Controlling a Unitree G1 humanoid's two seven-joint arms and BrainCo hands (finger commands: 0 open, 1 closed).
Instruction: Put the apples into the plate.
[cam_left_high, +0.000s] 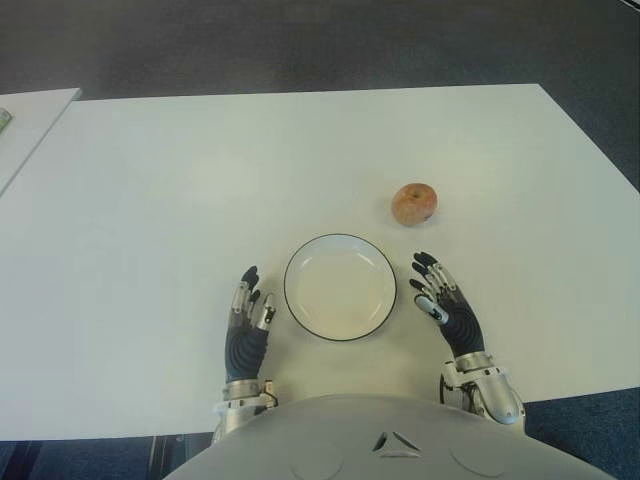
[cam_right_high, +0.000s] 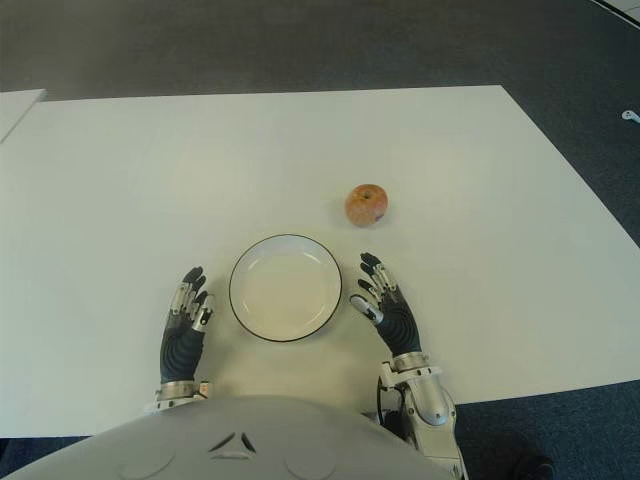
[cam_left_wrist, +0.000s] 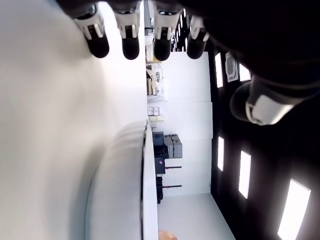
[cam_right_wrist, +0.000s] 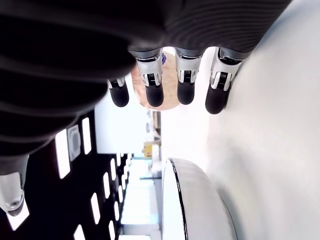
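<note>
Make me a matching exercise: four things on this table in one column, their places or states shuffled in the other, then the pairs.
Things:
1. apple
2. plate
3. left hand
4. right hand

Places or states:
A. empty, between the two hands
B. on the table, beyond the right hand's fingers
C. open, on the plate's left side
D. open, on the plate's right side, nearest the apple

Pairs: 1-B, 2-A, 3-C, 4-D

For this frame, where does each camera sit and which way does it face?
Left eye: head, looking down at table, plate, apple; both hands and torso show.
Right eye: same scene, slightly offset.
Left wrist: along left hand toward the plate rim.
Right wrist: along right hand toward the apple.
Both wrist views share plate and apple.
</note>
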